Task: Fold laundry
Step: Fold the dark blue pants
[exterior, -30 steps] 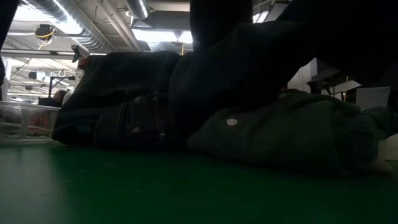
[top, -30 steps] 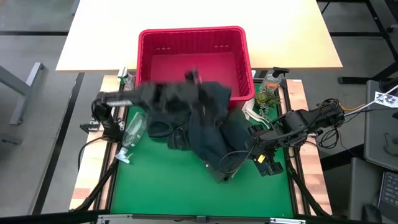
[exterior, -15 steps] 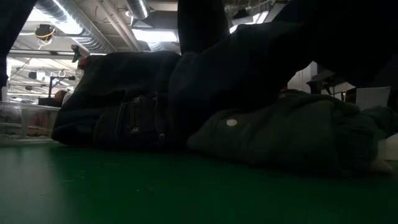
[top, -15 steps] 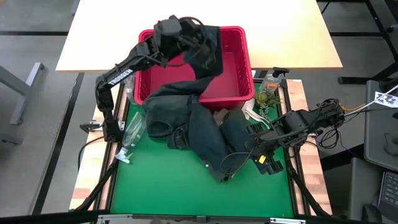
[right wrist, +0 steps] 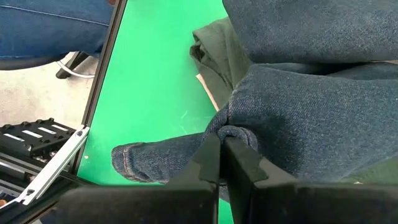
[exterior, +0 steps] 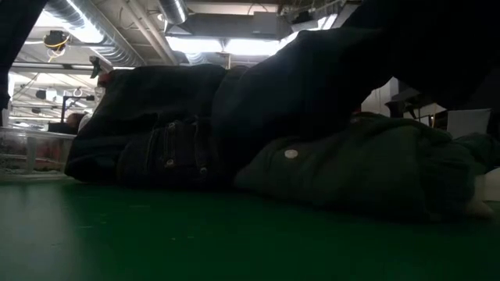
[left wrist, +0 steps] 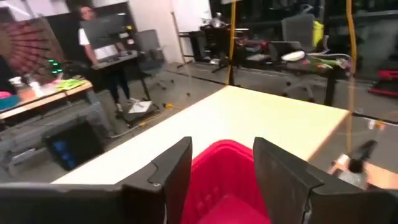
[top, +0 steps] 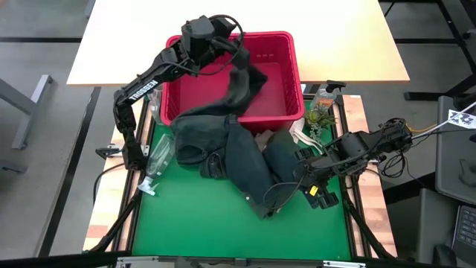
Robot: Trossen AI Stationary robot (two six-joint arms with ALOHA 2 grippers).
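Dark blue denim jeans (top: 223, 145) lie heaped on the green mat, their waist on the mat in the low view (exterior: 168, 152). One leg (top: 242, 78) stands up from the heap, over the near rim of the red basket (top: 227, 37). My left gripper (left wrist: 221, 149) hangs open above the basket's far left corner (top: 216, 33), with nothing between its fingers and apart from that leg. An olive-green shirt (top: 282, 160) lies under the jeans at the right. There my right gripper (top: 295, 177) is shut on the denim. My right gripper pinches a bunched fold of a jeans leg (right wrist: 236, 132) between its two fingers, a little up from the hem (right wrist: 124, 155). The fingers come from above, slanting steeply down. The denim puckers at the fingertips; the rest of the leg lies on the mat and the shirt.
A clear plastic bottle (top: 158, 160) lies on the mat's left edge. A spray bottle and small items (top: 322, 104) stand at the mat's far right corner. A pale table top (top: 238, 15) lies beyond the basket. The mat's near half (top: 201, 223) is bare green.
My left gripper has swung from over the heap up toward the table's far edge, carrying one jeans leg above the basket. It has then let go: the leg's upper end has dropped away from the fingers toward the basket. The heap has stayed put.
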